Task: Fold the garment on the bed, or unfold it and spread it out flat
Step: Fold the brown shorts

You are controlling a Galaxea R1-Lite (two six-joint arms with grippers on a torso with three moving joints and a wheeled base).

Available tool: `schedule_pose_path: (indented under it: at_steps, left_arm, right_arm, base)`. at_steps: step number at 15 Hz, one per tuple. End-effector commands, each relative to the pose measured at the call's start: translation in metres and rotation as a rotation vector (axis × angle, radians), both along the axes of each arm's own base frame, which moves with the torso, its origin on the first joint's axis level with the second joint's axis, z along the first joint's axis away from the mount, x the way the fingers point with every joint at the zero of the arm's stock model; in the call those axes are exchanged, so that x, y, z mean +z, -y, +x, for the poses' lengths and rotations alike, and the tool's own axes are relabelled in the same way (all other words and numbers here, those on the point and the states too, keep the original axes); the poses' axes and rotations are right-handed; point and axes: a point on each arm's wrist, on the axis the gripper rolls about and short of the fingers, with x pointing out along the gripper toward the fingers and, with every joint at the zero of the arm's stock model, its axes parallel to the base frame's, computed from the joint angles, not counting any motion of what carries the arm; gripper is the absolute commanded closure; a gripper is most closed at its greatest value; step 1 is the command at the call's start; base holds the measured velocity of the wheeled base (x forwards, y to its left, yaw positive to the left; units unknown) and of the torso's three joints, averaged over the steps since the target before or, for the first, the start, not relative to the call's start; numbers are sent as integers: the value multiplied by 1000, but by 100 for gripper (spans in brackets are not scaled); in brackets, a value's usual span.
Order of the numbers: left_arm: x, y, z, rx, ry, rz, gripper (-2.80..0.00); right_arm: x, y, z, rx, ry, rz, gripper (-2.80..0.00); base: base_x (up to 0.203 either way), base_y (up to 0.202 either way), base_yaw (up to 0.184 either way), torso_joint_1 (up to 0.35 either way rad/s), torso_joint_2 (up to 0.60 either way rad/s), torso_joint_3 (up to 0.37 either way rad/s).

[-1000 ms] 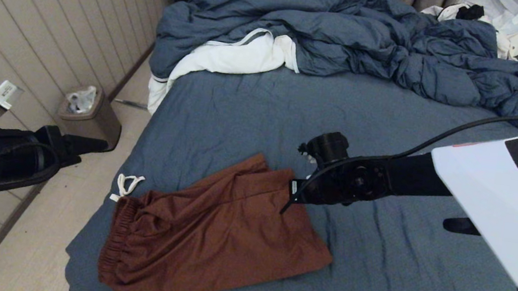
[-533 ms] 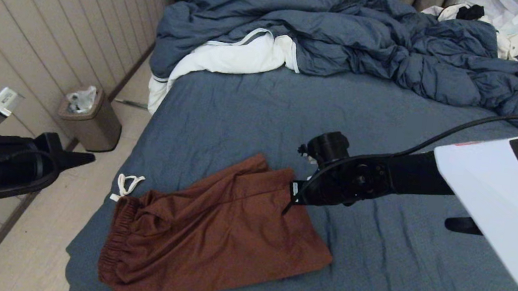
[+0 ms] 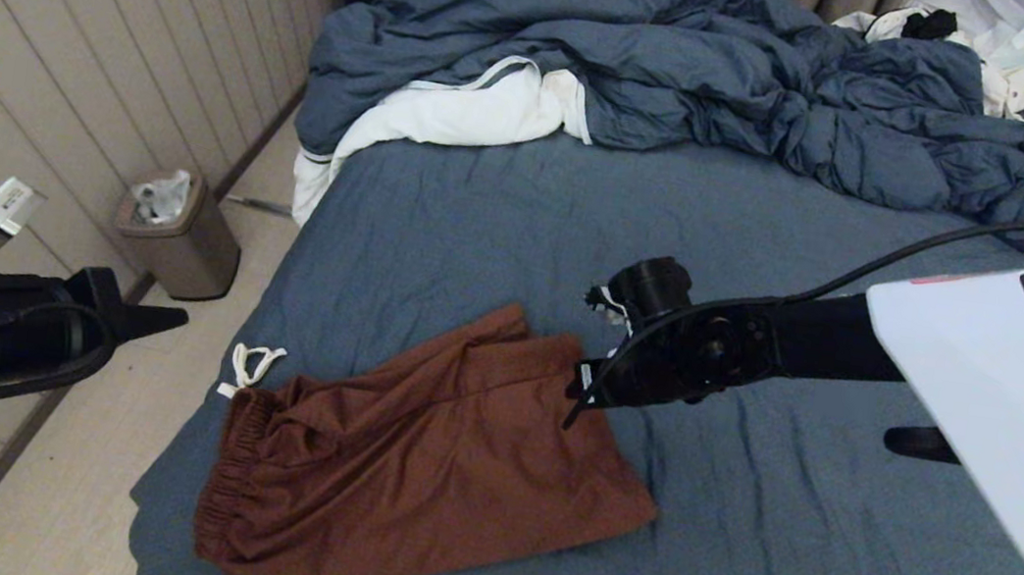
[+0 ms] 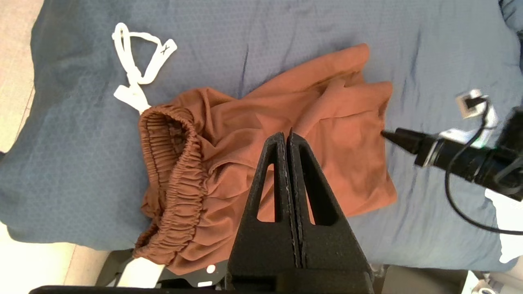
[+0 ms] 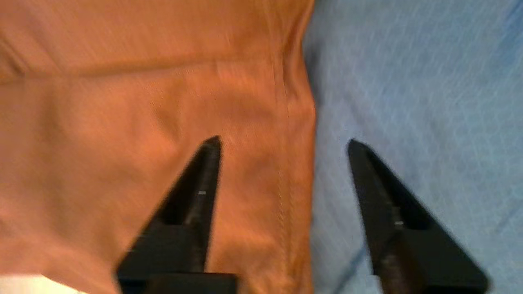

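The garment, a pair of rust-brown shorts, lies rumpled on the near left part of the bed, with its gathered waistband toward the near left edge and its leg hems toward the centre. The white drawstring trails off the waistband onto the sheet at the left edge. The right gripper is positioned low over the hem on the garment's right side; its jaws are spread wide and hold nothing, with one finger above the brown fabric and the other above the bare sheet, straddling the hem edge. The left gripper is off the left side of the bed, above the floor, with its jaws pressed fully together and nothing between them. A rumpled blue duvet is heaped across the far end of the bed, with white clothes at its near left and far right. A small bin on the floor left of the bed contains a crumpled pale liner or bag.
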Motion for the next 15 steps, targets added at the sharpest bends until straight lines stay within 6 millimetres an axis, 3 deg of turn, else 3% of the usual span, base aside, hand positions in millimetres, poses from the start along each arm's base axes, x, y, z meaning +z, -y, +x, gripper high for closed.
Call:
schedule_pose_path:
  at_steps: [1, 4, 8, 15]
  left_arm:
    - [-1, 0, 0, 0, -3, -4, 0]
    - [-1, 0, 0, -6, -5, -8, 0]
    - [-1, 0, 0, -6, -7, -8, 0]
    - [-4, 0, 3, -7, -17, -7, 0]
  right_arm:
    - [-11, -2, 2, 8, -23, -15, -280]
    - [-20, -6, 5, 20, -39, -9, -280]
    - [-35, -29, 4, 73, -63, 2, -280]
    - [-42, -49, 5, 123, -69, 29, -280]
  base:
    - [0, 0, 0, 0, 0, 0]
    - [0, 0, 0, 0, 0, 0]
    - [0, 0, 0, 0, 0, 0]
    - [0, 0, 0, 0, 0, 0]
